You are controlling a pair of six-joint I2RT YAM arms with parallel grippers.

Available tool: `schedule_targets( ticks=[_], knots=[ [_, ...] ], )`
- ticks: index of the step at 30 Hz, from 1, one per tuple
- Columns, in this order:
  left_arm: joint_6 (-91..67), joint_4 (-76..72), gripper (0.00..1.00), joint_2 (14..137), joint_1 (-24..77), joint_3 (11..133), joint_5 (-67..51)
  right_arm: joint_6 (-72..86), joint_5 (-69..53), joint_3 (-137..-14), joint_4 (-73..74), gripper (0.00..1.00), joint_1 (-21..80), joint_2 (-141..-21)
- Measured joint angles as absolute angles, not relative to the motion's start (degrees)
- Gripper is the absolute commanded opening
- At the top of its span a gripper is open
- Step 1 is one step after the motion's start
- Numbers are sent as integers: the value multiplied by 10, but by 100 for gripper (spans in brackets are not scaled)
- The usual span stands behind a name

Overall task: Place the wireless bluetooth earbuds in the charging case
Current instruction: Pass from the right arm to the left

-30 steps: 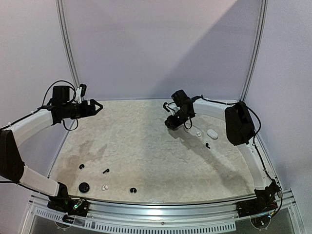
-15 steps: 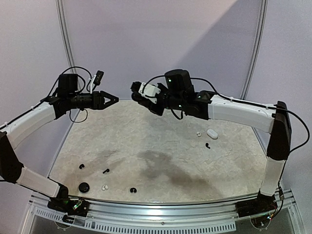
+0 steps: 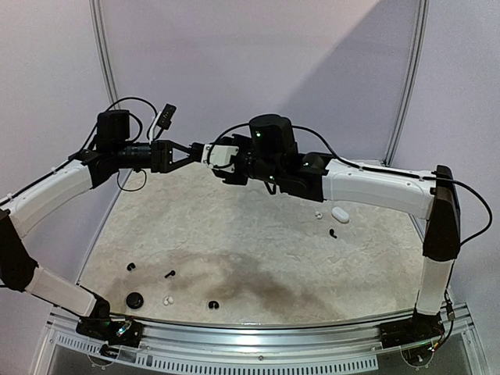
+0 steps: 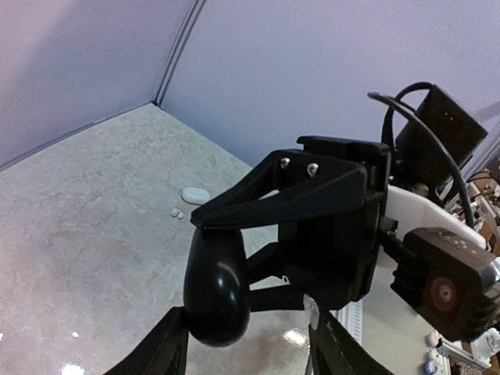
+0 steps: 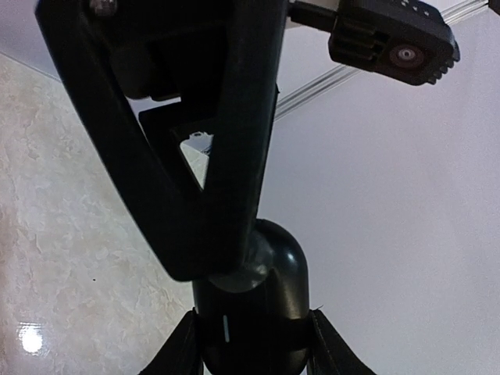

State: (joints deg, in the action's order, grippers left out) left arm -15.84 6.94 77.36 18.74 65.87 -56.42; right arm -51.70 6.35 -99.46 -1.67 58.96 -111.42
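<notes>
Top external view shows both arms held high above the far part of the table (image 3: 258,242), a pale surface with marble-like veins and a slight shine. The left gripper (image 3: 190,151) and the right gripper (image 5: 251,332) are tip to tip in the air.

From the right wrist, the charging case (image 5: 277,273) is a glossy black, egg-shaped shell with a rounded dome. It sits tightly between the two matte black fingers of the right gripper, which is clamped on it. From the left wrist, the left gripper's fingers (image 4: 168,348) stand wide apart on both sides of the case. One of them is just beside the shell, and I cannot tell if it touches. A wedge-shaped finger of the right gripper lies on top of the case.

Three black earbuds (image 3: 169,273) and one white earbud (image 3: 167,300) lie near the front left edge of the table, close to a small black round object (image 3: 134,299). At the far right lies a smooth white pill-shaped case (image 3: 340,214), with a second white earbud (image 3: 318,215) just beside it and a single black earbud (image 3: 333,233) near it.
</notes>
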Motion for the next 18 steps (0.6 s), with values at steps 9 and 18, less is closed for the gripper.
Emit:
schedule_targets(
  ticks=[9, 18],
  knots=[
    [-142, 82, 2, 780, 193, 666, -545, -527, 71, -1002, -16, 8, 606, -1114],
    [-124, 85, 0, 776, 195, 666, -548, -499, 69, -1010, 4, 88, 606, -1114]
  ],
)
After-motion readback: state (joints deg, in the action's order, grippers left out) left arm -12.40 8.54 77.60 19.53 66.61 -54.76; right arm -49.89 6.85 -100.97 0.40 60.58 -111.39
